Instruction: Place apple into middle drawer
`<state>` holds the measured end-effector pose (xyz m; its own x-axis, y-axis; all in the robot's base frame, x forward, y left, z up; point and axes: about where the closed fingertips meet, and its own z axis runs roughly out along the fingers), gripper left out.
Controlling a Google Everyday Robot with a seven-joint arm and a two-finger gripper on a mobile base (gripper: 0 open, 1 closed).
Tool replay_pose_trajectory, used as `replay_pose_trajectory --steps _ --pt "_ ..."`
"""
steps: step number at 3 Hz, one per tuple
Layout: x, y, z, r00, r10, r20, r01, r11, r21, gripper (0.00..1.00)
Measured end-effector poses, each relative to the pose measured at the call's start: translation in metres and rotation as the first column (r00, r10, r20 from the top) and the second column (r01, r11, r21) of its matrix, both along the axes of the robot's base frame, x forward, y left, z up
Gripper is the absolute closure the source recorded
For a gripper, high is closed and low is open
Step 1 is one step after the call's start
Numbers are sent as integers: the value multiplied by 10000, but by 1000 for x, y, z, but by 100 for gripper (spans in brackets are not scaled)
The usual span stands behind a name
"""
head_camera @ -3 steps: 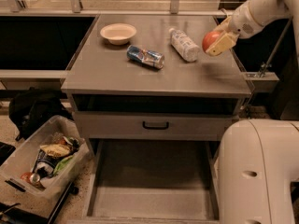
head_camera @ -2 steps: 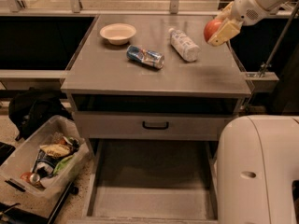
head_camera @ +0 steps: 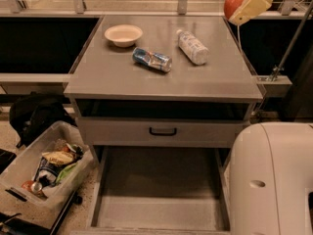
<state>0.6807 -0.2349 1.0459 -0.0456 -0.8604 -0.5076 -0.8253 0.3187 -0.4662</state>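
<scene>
My gripper (head_camera: 242, 6) is at the top right of the camera view, high above the cabinet's right rear corner. Its pale fingers (head_camera: 250, 8) are shut on the red apple (head_camera: 234, 2). The middle drawer (head_camera: 159, 218) stands pulled open at the bottom of the view, a grey metal tray with a plain flat floor and low side walls, nothing in it. The apple is far above and behind the drawer.
On the grey cabinet top (head_camera: 122, 80) lie a white bowl (head_camera: 123, 35), a crushed blue can (head_camera: 152, 59) and a plastic bottle (head_camera: 192, 46). A shut drawer front with black handle (head_camera: 163, 131) sits above the open drawer. A bin of trash (head_camera: 45, 168) stands left; my white base (head_camera: 274, 180) right.
The gripper has carried the apple further up and to the right, toward the top edge of the view.
</scene>
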Motion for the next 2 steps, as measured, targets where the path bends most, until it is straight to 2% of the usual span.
replay_pose_trajectory --steps 1,2 --pt "5 6 13 9985 10 542 -14 10000 72 100" --pt "12 8 14 9973 -35 740 22 9998 174 100"
